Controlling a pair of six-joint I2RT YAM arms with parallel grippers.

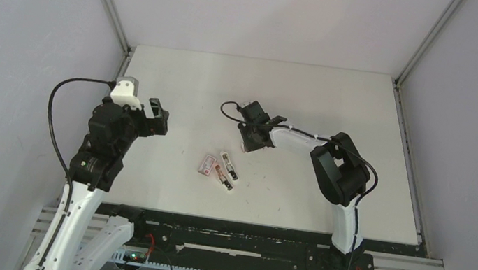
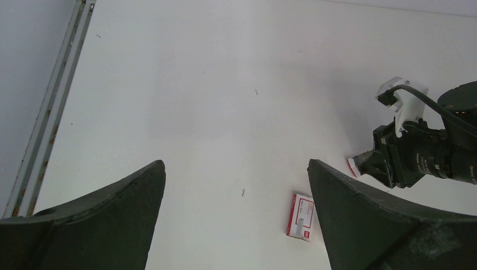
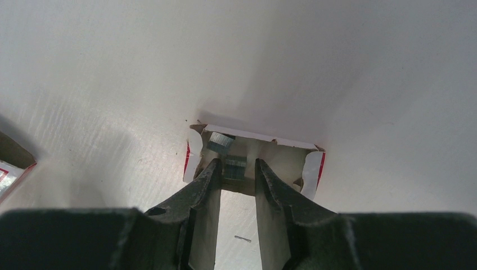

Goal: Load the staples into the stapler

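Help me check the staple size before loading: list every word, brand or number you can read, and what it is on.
No text can be read.
Staple box: red and white label with print, too small to read.
Open tray holding staples: red and white edges, no lettering shows.
Right gripper, black housing: faint pale lettering, blurred.

Robot lab cell: bare white table, plain grey walls.

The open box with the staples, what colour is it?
The box is white and red outside, brownish inside. Best seen in the right wrist view.
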